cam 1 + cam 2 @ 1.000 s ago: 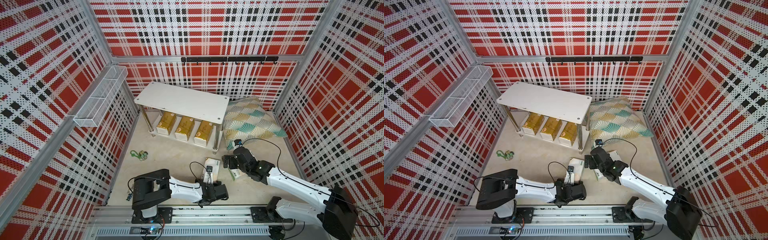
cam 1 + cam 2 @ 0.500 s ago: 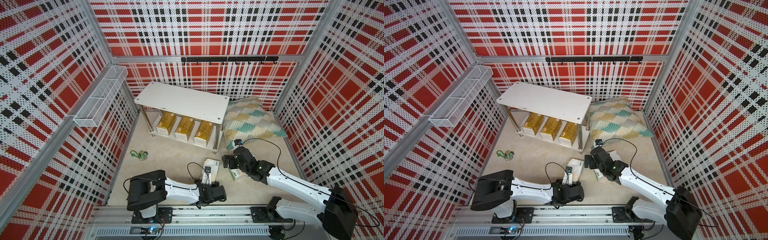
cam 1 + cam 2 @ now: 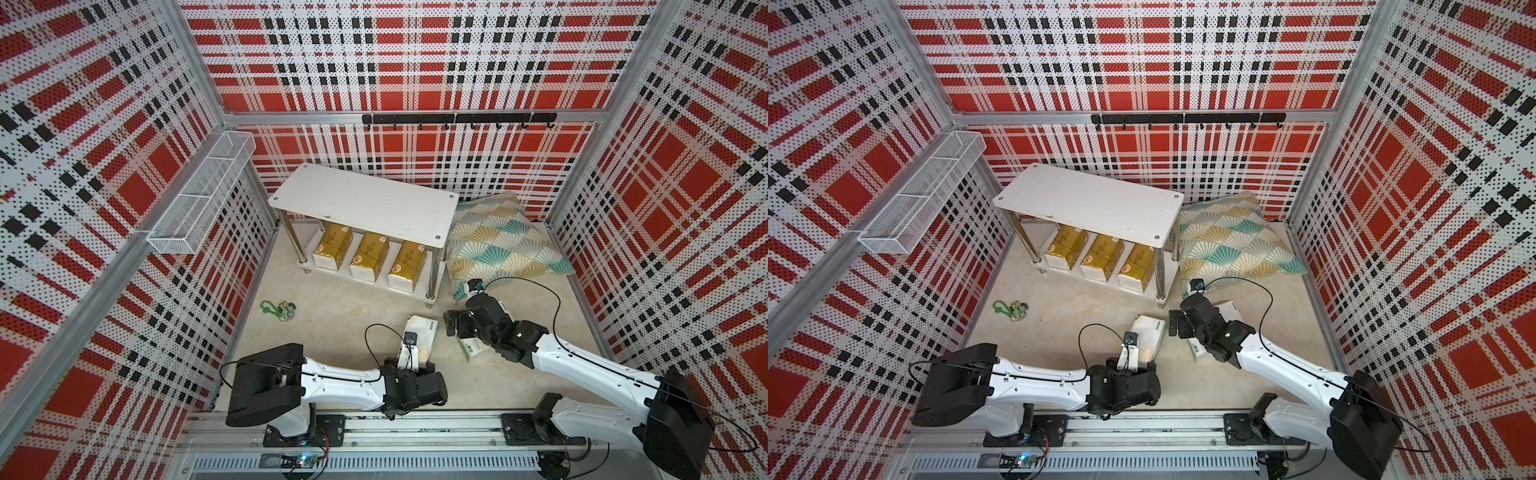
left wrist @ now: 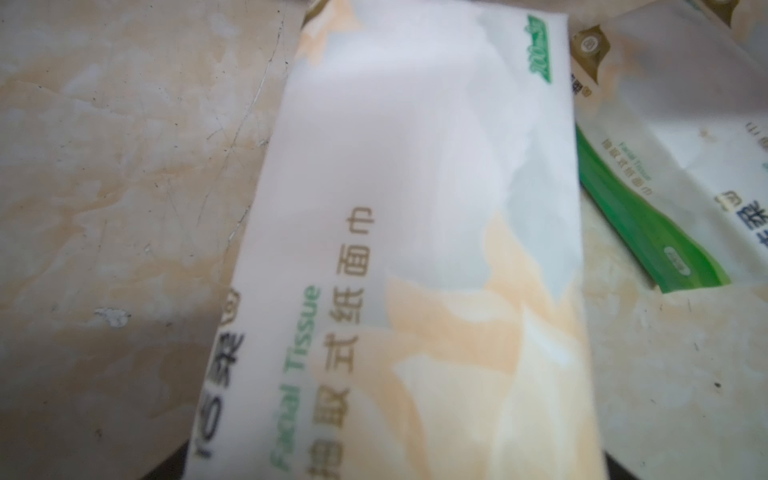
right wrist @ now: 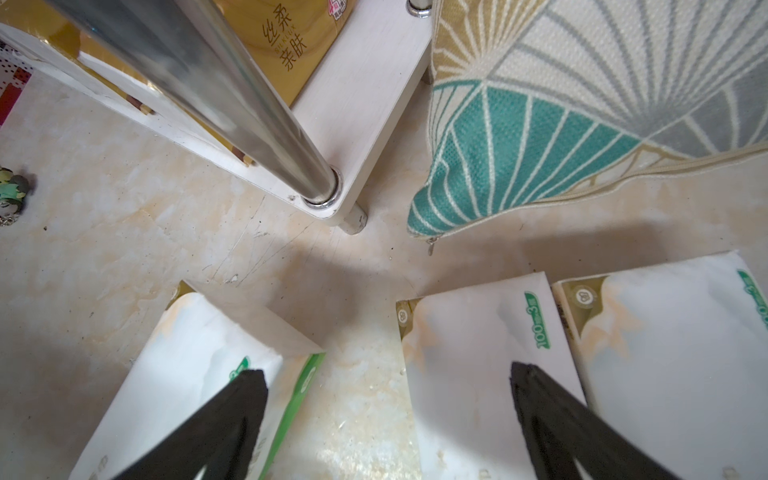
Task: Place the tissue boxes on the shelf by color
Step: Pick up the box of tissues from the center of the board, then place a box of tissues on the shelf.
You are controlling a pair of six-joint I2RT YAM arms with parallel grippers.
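Observation:
Three gold tissue boxes (image 3: 370, 255) stand side by side on the lower board of the shelf (image 3: 365, 199); its top board is bare. Three white tissue boxes lie on the floor in front. My left gripper (image 3: 417, 365) is at the near end of one white box (image 3: 424, 332), which fills the left wrist view (image 4: 415, 208), with dark finger edges against both its sides. My right gripper (image 5: 388, 399) is open, low over the floor between that box (image 5: 199, 374) and a second white box (image 5: 461, 345). The third white box (image 5: 665, 332) lies beside the second.
A teal-and-gold pillow (image 3: 498, 245) leans at the right of the shelf, close to the right gripper (image 3: 451, 328). A green keychain (image 3: 276, 309) lies on the floor at the left. A wire basket (image 3: 203, 195) hangs on the left wall. A chrome shelf leg (image 5: 249, 104) stands near the right gripper.
The left gripper's jaws have narrowed onto the white box, and the left arm has shifted a little to the left. The right arm and the boxes have not moved.

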